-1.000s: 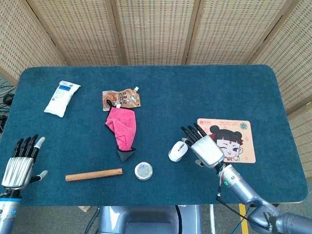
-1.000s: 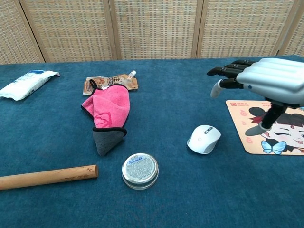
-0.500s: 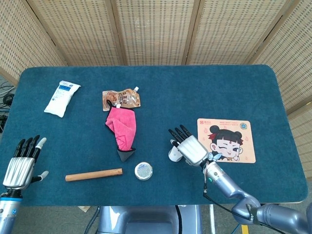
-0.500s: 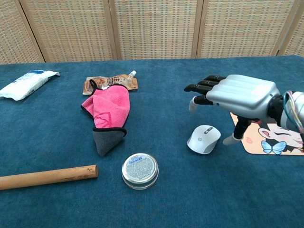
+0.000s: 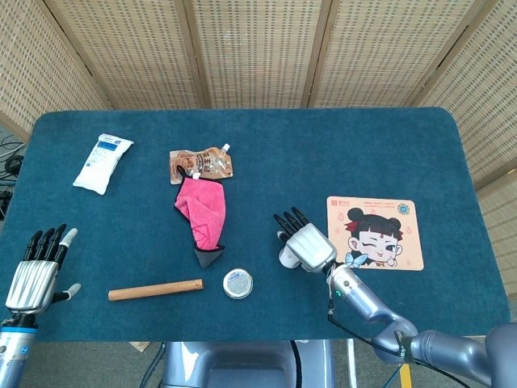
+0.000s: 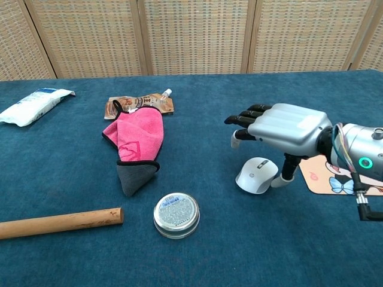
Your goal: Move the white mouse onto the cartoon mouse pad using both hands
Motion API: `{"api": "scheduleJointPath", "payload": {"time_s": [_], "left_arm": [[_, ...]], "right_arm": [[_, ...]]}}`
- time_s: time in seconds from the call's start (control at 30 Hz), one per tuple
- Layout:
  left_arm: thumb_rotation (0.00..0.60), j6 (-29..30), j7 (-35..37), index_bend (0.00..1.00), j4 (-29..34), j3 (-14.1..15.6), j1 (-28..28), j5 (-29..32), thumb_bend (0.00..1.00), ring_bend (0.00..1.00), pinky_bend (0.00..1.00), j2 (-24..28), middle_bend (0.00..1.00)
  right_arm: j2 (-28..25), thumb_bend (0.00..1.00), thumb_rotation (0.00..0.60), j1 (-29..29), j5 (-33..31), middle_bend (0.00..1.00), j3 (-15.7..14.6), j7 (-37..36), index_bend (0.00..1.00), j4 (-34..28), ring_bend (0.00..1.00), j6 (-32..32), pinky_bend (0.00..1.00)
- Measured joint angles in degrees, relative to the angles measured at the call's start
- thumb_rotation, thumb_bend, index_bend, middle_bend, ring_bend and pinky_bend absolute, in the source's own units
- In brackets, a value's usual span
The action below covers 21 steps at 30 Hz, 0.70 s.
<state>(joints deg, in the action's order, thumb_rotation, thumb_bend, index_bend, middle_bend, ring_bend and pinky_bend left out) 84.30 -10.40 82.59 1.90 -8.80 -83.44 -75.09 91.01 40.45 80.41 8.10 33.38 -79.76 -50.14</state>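
White mouse sits half hidden under the open right hand.

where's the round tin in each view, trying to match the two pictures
Head view: the round tin sits low and just left of centre, near the table's front edge.
Chest view: the round tin is low, left of centre.
Shared landmark: in both it lies just right of the wooden stick's end and below the pink cloth's grey tip.

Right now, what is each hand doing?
Left hand: open, holding nothing.
Right hand: open, above the small white computer mouse, not gripping it.
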Motion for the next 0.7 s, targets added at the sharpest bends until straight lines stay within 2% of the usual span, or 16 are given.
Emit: {"api": "scheduleJointPath", "payload": {"time_s": [0.7], "left_arm": [[0.600,-1.5,-0.8,0.05,-0.8,-1.1,0.3,0.3,0.09,0.00,0.00,-0.6,0.00]], "right_arm": [[3.4,0.00,0.600,2.1,0.8,0.02,-2.1,-4.8,0.31,6.8,0.00,0.7,0.00]]}}
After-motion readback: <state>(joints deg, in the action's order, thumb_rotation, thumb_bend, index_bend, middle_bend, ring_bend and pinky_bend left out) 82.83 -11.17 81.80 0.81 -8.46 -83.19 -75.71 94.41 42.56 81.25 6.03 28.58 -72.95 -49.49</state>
